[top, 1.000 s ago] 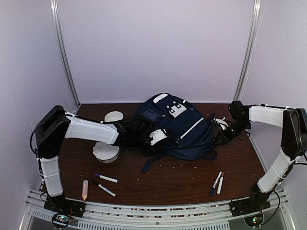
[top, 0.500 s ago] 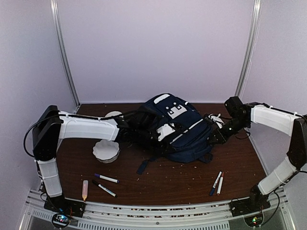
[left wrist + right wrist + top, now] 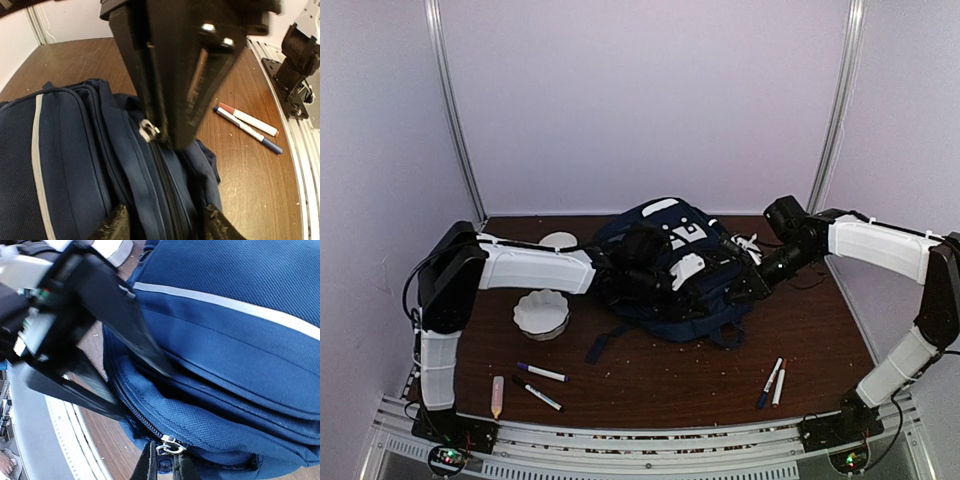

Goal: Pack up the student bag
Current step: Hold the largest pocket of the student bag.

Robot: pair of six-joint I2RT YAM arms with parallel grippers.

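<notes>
Top external view: the brown tabletop (image 3: 660, 385) carries the student bag (image 3: 705, 308), which lies toward the middle of the back edge, with its white-patched front pocket facing up. Both arms reach in to it, one from each side.

The left gripper (image 3: 167, 226) is over the bag's front side, right of its middle. In the left wrist view its two fingers (image 3: 116, 227) stand well apart, spread to either side of the closed zipper line. They close on nothing, and the navy fabric lies between them.

The right gripper (image 3: 166, 467) is at the bag's right end. Its fingers are pinched close together on the metal zipper pull (image 3: 170, 445) at the end of the zipper track.

A white scalloped bowl (image 3: 541, 314) sits just left of the bag, toward the left edge. A small white disc (image 3: 558, 241) lies behind it, near the back-left corner. Two markers (image 3: 772, 381) lie side by side near the front-right corner, one red-capped and one blue-capped. Two more markers (image 3: 540, 372) lie near the front-left corner. A pale orange stick (image 3: 497, 396) lies just left of them, by the front edge.
</notes>
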